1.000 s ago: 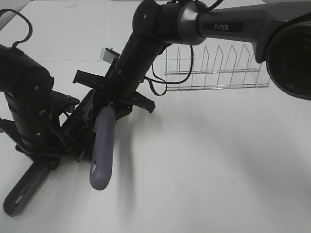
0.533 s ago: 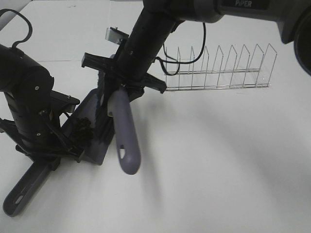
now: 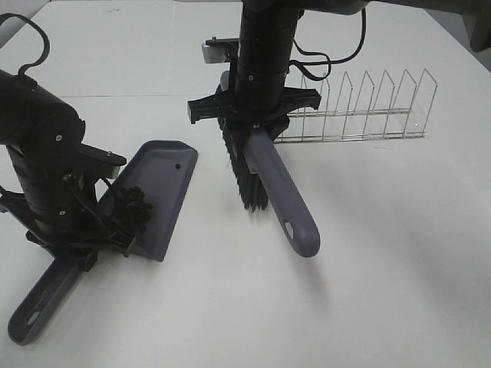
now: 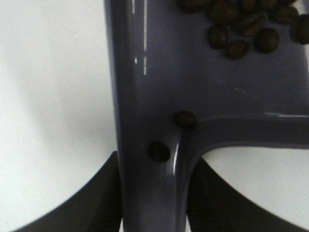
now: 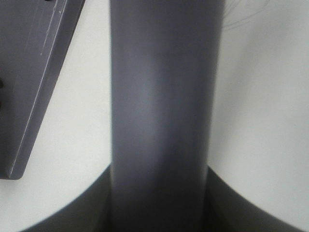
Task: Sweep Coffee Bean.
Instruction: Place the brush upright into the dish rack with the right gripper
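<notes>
The grey dustpan (image 3: 167, 184) rests on the white table, its handle (image 3: 34, 310) reaching toward the near left. My left gripper (image 3: 75, 247) is shut on that handle (image 4: 149, 193). The coffee bean cluster (image 3: 135, 207) lies inside the pan; in the left wrist view several beans (image 4: 241, 26) sit in the pan and two lie near the handle's root (image 4: 185, 119). My right gripper (image 3: 253, 121) is shut on the brush, whose black bristles (image 3: 245, 175) hang right of the pan and apart from it. The grey brush handle (image 5: 159, 96) fills the right wrist view, with the dustpan's edge (image 5: 29, 72) beside it.
A wire dish rack (image 3: 353, 107) stands at the back right, just behind the right arm. The left arm's dark body (image 3: 42, 153) rises over the pan's left side. White tabletop (image 3: 368, 253) stretches to the right and front.
The right arm has carried the brush out of the dustpan and to the right, swinging its handle rightward. The pan and its beans now show uncovered. The left arm has stayed put.
</notes>
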Robot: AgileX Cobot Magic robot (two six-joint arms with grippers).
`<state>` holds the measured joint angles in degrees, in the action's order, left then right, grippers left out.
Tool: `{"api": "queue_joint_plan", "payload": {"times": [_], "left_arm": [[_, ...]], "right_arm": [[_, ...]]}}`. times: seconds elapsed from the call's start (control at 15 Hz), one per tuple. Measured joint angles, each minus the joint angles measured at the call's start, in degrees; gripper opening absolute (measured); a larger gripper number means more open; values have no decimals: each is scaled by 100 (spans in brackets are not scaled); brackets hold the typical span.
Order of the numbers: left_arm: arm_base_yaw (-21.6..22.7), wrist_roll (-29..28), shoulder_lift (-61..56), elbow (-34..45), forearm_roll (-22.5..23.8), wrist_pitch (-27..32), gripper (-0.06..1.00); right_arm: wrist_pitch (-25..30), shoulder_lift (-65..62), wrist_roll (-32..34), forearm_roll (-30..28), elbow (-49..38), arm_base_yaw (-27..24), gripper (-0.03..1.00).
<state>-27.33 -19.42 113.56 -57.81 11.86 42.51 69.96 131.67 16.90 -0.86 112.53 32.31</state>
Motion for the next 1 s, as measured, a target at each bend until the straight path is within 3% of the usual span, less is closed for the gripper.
{"api": "queue_joint_plan", "payload": {"times": [0.4,0.6,0.73,0.87,0.93,1.0], "left_arm": [[0,17,0,0,-63,6,33],[0,23,0,0,-74,17,33],[0,23,0,0,-86,17,33],[0,23,0,0,-103,29,33],[0,17,0,0,-103,29,33],[0,17,0,0,-109,29,33]], "right_arm": [[-11,-23,-315,-109,-17,0,30],[-17,-441,-619,-46,-842,-92,30],[-11,-722,-653,-29,-1421,-350,30],[0,-945,-739,-86,-2005,-882,30],[6,-963,-796,-178,-2229,-1392,30],[6,-963,-825,-195,-2246,-1530,30]]}}
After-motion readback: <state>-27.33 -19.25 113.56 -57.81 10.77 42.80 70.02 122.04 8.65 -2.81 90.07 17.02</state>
